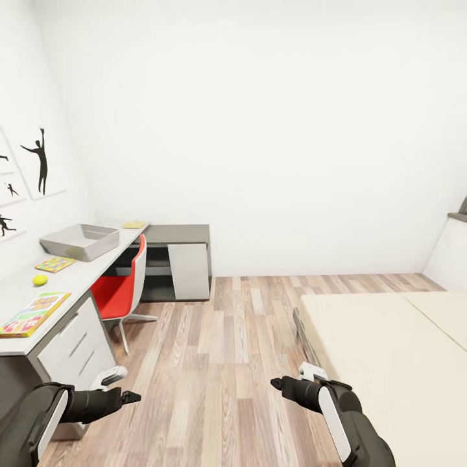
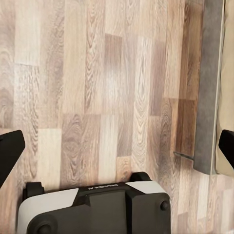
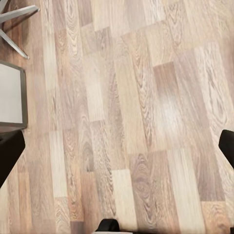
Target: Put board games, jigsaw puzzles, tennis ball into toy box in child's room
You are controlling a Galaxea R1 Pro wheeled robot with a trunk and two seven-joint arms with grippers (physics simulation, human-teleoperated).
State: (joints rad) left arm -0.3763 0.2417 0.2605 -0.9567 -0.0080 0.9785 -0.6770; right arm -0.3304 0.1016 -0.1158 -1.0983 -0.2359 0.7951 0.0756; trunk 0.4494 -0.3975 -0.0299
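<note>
Toy box (image 1: 81, 241): we find it on the desk (image 1: 78, 275) along the left wall, toward the far end, its long axis slanting across the top. Jigsaw (image 1: 55, 264): flat, just in front of the box. A second yellowish flat piece (image 1: 134, 224) lies past the box; we cannot tell what it is. Tennis ball (image 1: 40, 279): nearer us, apart from the jigsaw. Board game (image 1: 32, 314): flat at the near end, long axis running along the desk. Red chair (image 1: 123, 292): tucked at the desk. Bed (image 1: 395, 363): right, bare mattress. Our left hand (image 1: 130, 395) and right hand (image 1: 277, 383) hang over the plank floor (image 1: 220, 363), fingers spread wide, holding nothing.
</note>
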